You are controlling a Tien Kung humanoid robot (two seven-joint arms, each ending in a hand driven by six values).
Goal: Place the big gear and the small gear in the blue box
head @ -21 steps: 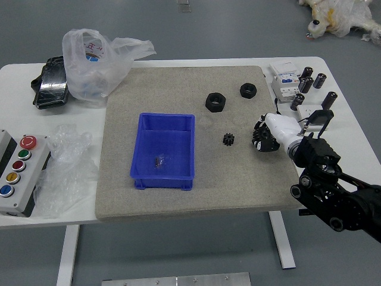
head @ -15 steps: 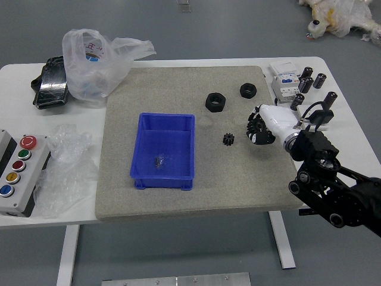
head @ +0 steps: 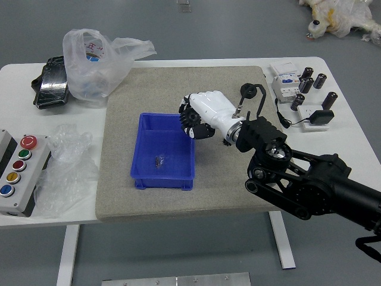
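Right hand (head: 215,111): pinching big gear (head: 190,117) over blue box (head: 162,182), near frame centre
Small gear (head: 227,142): outside box, right of centre
Remaining: both placements

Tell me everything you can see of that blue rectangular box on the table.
The blue box is open-topped, looks like smooth plastic, and sits upright on a grey-beige mat. Two foot-like bits show at its near corners. Inside, a small shiny patch shows, perhaps glare. The robot's right hand, holding a black toothed gear, covers its far right corner; contact is unclear.
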